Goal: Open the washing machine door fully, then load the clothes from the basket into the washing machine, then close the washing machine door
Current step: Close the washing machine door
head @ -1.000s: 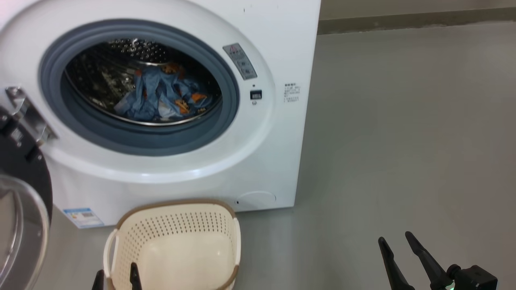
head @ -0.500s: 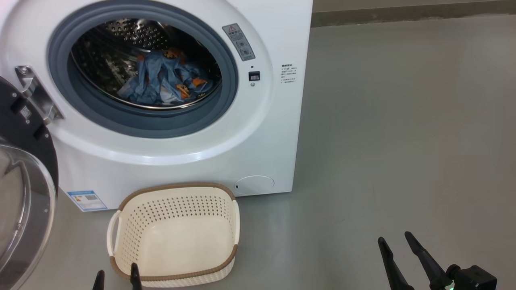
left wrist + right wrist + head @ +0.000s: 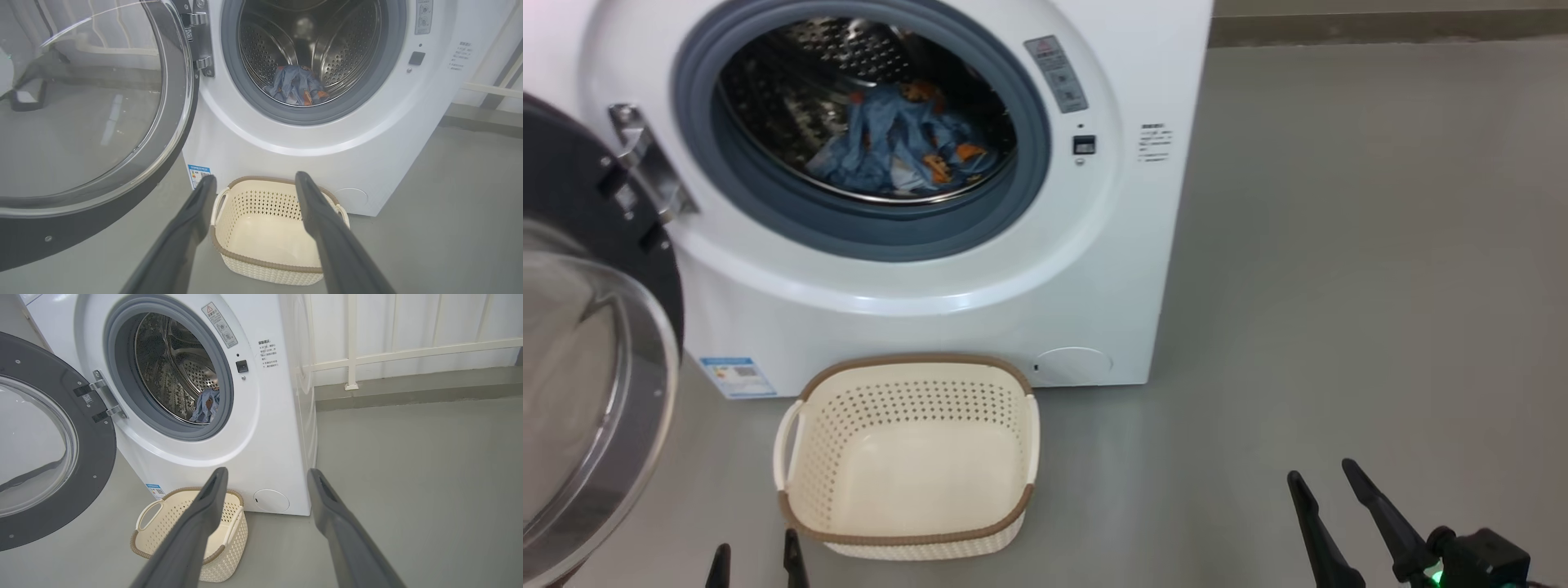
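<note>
- Inside the washing machine (image 3: 980,286) drum lie the clothes (image 3: 898,147); the basket (image 3: 907,361) on the floor before it is bare.
- Loading looks done; the washing machine door (image 3: 596,327) hangs wide open on my left.
- My left gripper (image 3: 756,562) and right gripper (image 3: 1321,474) are spread, holding nothing.
- Next: push the door's rim round until it latches.

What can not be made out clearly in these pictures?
- Round black-ringed glass door: head view, left edge cuts it off.
- Small print on the big white washing machine: all views, too small.
- Anything under the crumpled light-blue garment: all views, its folds hide it.
</note>
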### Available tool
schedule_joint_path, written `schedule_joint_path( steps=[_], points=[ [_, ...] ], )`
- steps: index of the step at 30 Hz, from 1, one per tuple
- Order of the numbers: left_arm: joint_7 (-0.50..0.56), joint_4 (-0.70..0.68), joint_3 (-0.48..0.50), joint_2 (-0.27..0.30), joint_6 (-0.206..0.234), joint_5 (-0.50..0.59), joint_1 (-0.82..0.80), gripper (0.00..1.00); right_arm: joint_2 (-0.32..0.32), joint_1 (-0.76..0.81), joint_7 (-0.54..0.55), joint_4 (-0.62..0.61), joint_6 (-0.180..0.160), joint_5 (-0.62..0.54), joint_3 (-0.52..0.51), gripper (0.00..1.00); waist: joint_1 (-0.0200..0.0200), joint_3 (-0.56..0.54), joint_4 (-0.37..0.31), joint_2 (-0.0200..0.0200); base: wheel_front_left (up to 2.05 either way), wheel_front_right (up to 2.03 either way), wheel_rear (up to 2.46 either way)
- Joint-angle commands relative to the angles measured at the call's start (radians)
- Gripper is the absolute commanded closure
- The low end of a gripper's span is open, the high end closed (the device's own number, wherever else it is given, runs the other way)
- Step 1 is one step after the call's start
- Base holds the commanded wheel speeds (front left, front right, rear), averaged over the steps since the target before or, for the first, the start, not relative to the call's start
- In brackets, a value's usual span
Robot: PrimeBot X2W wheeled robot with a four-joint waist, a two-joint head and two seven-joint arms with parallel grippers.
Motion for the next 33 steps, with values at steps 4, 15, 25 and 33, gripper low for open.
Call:
schedule_joint_path(
  steps=[4,15,25,33],
  points=[
    [-0.006,-0.045,0.027,0.008,0.02,0.008,-0.053,0.0,-0.026,-0.072,-0.005,-0.035,0.003,-0.012,0.039,0.0,0.0,0.025,0.095,0.0,0.0,0.0,0.0],
    [-0.006,-0.066,0.011,0.008,0.057,-0.02,-0.074,0.0,-0.063,-0.117,-0.005,-0.042,0.003,-0.013,0.075,0.0,0.0,0.057,0.269,0.0,0.0,0.0,0.0],
    [-0.006,-0.073,-0.006,0.008,0.077,-0.044,-0.074,0.0,-0.101,-0.126,-0.005,-0.045,0.003,-0.014,0.085,0.0,0.0,0.062,0.424,0.0,0.0,0.0,0.0],
    [-0.006,-0.072,-0.007,0.008,0.077,-0.043,-0.065,0.0,-0.104,-0.123,-0.005,-0.044,0.003,-0.015,0.092,0.0,0.0,0.052,0.51,0.0,0.0,0.0,0.0]
  ],
)
